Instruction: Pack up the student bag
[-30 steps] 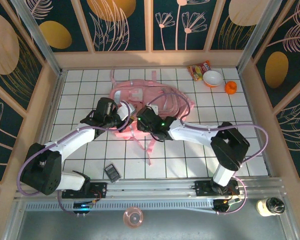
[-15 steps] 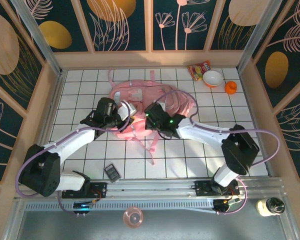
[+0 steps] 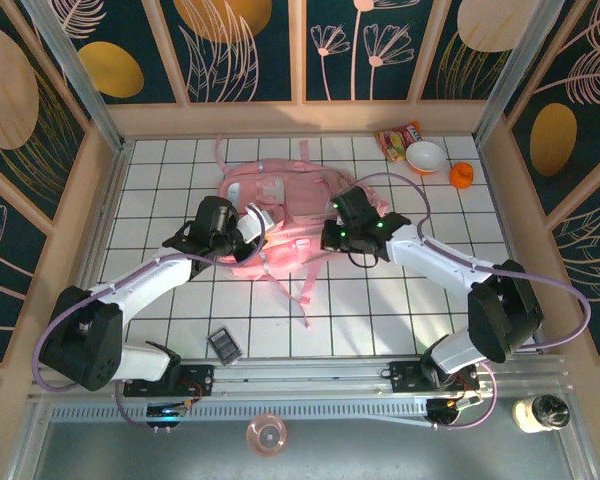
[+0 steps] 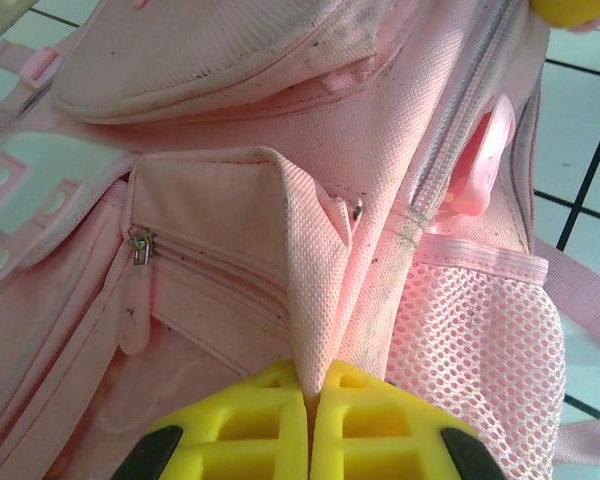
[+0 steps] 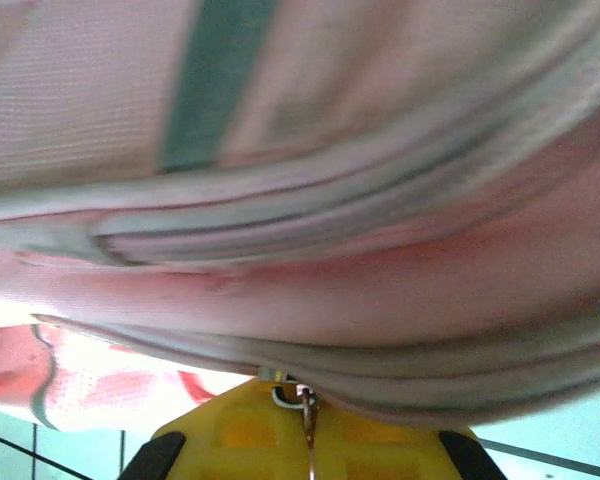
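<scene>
Two closed pinches on the student bag (image 3: 300, 210); either one could slip.
The left gripper (image 4: 313, 392) is clamped tight on a raised fold of pink fabric, and the right gripper (image 5: 307, 415) is closed on a small metal zip pull (image 5: 306, 398). If the thin pull slides out of the pads, or the fold tugs free, the soft bag will likely drag across the tiled table (image 3: 380, 300) or bunch at the zip rather than open. The bag lies flat at upper centre of the top view: limp pink cloth with a mesh side pocket (image 4: 480, 340), zips, and straps (image 3: 301, 295) trailing toward the lower frame.
</scene>
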You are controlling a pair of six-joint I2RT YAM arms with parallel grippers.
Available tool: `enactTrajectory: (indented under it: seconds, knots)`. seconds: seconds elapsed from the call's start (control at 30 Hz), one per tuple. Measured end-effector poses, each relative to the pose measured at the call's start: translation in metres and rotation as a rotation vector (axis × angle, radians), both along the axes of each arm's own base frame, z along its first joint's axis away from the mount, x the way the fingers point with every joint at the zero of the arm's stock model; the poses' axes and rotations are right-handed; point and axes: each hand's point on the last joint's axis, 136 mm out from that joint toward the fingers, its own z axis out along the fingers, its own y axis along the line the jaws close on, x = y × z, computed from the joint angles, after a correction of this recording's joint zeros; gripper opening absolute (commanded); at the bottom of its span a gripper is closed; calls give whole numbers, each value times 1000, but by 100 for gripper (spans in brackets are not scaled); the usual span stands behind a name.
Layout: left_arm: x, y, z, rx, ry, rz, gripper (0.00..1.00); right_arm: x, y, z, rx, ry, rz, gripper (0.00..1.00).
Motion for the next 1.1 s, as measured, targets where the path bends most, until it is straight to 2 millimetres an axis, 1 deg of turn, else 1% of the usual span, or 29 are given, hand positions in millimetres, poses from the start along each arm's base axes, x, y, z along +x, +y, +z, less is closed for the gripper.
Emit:
enactTrajectory:
  seconds: [0.13,0.27,0.33,0.37,0.4,0.43,0.47,0.5,0.57,0.63,0.7,0.77,0.83,0.9,1.0,1.07,1.1]
  knots:
    - [-1,1,-1,23,-17,-17,0,-2,-5,-4,-8,8,54,0]
    - [-4,9,-1,43,-44,-21,1,-6,-23,-6,12,16,68,0]
    - [-1,24,-2,54,-52,4,14,-10,-27,-1,35,6,94,0]
    - [0,31,-2,57,-55,21,18,-14,-23,1,49,-7,116,0]
    - [3,39,-1,65,-61,43,23,-21,-14,6,69,-24,153,0]
    - [6,49,-2,83,-67,74,28,-28,-3,9,86,-39,189,0]
    - [10,58,-2,101,-73,105,30,-37,8,11,104,-49,224,0]
    - [15,67,-4,122,-78,139,32,-46,19,12,122,-50,256,0]
    - [22,81,-8,160,-83,188,40,-66,40,10,152,-42,315,0]
    - [29,87,-12,189,-70,214,60,-82,59,7,171,-27,357,0]
    - [36,89,-11,199,-49,222,70,-93,72,4,189,-5,377,0]
    - [38,84,1,178,-45,199,75,-98,80,4,212,13,381,0]
    - [32,71,18,139,-78,138,82,-98,85,7,236,14,377,0]
    - [13,51,34,115,-130,51,86,-98,87,8,251,22,372,0]
    - [-26,14,51,76,-195,-121,84,-100,89,7,257,33,381,0]
    - [-41,-6,50,66,-201,-209,82,-99,88,6,259,37,381,0]
    - [-46,-13,45,73,-191,-242,82,-99,88,6,262,39,381,0]
